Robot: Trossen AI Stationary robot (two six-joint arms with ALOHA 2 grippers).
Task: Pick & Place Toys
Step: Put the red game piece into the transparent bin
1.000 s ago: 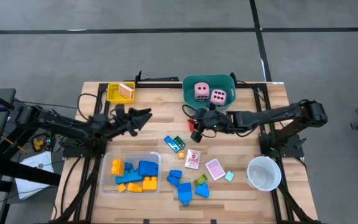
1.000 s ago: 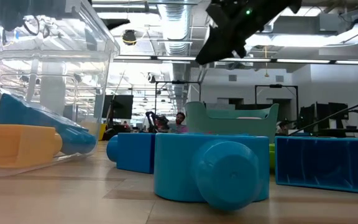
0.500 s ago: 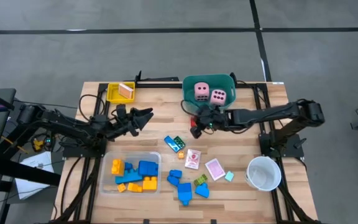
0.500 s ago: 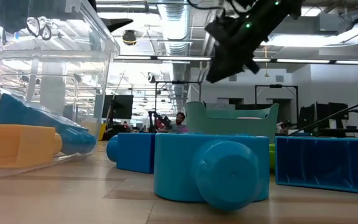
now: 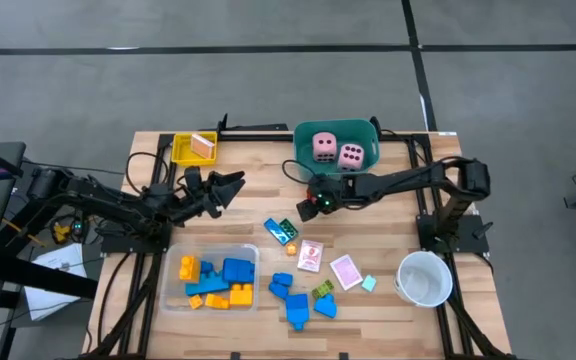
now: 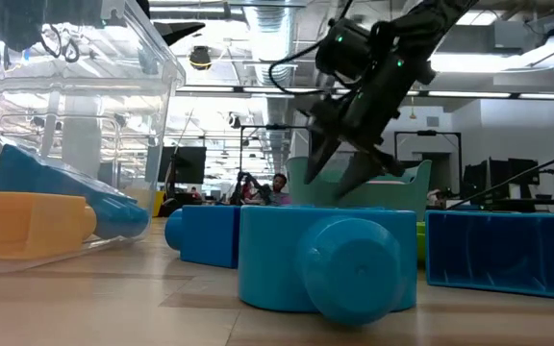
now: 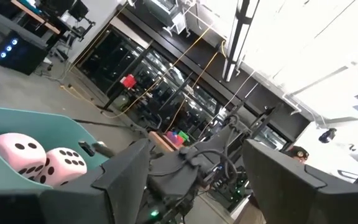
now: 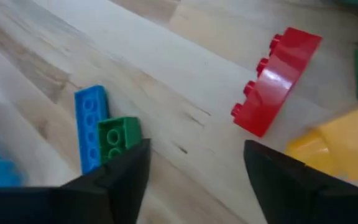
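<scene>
Fingers of my right tool (image 5: 313,207) spread wide, holding nothing, low above the tabletop (image 5: 388,235); red block (image 8: 277,81) just ahead.

The wooden table (image 5: 148,300) carried a teal tub (image 5: 308,150), yellow tray (image 5: 183,152), clear tray (image 5: 173,298), white cup (image 5: 425,277), pink-white cards (image 5: 345,271) and scattered blocks (image 5: 296,300).

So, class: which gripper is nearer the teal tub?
Right. The right gripper hangs just in front of the teal tub, fingers open; the left gripper waits farther off, beside the yellow tray.
</scene>
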